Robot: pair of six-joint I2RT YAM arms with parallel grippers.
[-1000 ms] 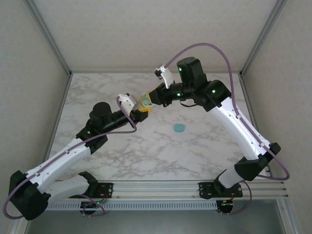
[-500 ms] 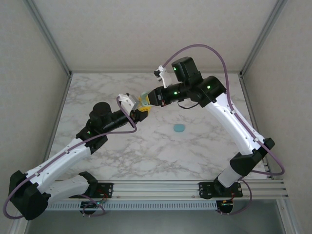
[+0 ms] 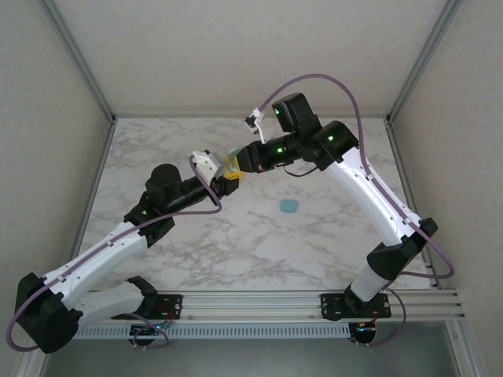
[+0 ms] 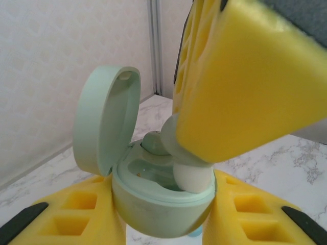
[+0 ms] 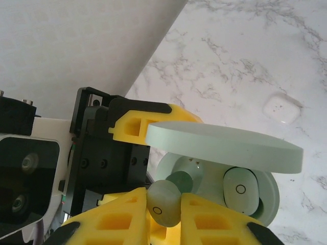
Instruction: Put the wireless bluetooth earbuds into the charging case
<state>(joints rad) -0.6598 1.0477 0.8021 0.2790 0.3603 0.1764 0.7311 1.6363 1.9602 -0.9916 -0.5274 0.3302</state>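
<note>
My left gripper (image 4: 163, 220) is shut on a pale green charging case (image 4: 158, 206) held up off the table, its round lid (image 4: 104, 120) hinged open. My right gripper (image 5: 164, 205) is shut on a pale green earbud (image 5: 164, 201) and presses it down into the case's open top, where its pale tip (image 4: 193, 177) sits inside the rim. A second earbud (image 5: 243, 190) lies seated in the other well. From above, the two grippers meet at the case (image 3: 233, 157) over the table's back middle.
A small blue-teal round object (image 3: 290, 206) lies on the marble table (image 3: 236, 251) right of centre. A white pebble-like case (image 5: 281, 107) rests on the table beyond the held case. The right gripper's yellow finger (image 4: 250, 87) looms over the case in the left wrist view.
The right arm has lowered slightly and turned its gripper, bringing the earbud onto the open case. The left arm has stayed still.
</note>
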